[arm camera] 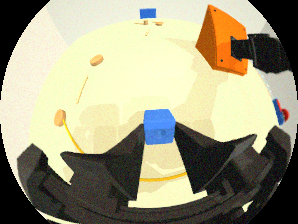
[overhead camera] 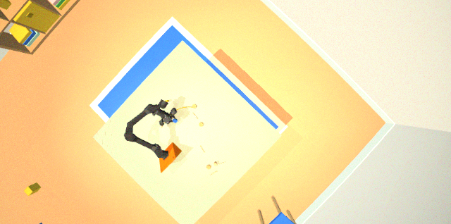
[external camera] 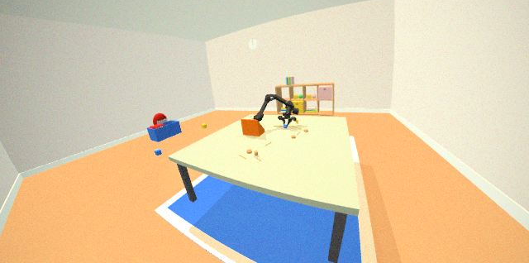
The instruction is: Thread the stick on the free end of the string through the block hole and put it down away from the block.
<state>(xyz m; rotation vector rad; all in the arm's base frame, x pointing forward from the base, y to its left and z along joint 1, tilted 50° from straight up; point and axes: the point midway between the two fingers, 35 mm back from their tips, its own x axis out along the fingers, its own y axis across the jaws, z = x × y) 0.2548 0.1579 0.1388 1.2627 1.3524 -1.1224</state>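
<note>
My gripper (overhead camera: 173, 120) (external camera: 285, 125) (arm camera: 158, 125) is shut on a small blue cube (arm camera: 158, 125), held low over the table (overhead camera: 229, 136) (external camera: 314, 172). I see a hole in the cube. A round wooden button (overhead camera: 194, 106) (arm camera: 60, 117) lies to the gripper's left in the wrist view. A yellow string (overhead camera: 181, 107) (arm camera: 73, 137) curves from the button and passes under my fingers. The stick on its free end is hidden by the gripper in the wrist view.
The arm's orange base (overhead camera: 169, 157) (external camera: 252, 127) (arm camera: 222, 39) stands on the table. A second round disc (overhead camera: 201, 124) (arm camera: 96, 60), loose sticks (overhead camera: 202, 148) and small wooden pieces (overhead camera: 208, 166) (external camera: 250, 151) lie scattered. A shelf (external camera: 305, 98) stands behind the table.
</note>
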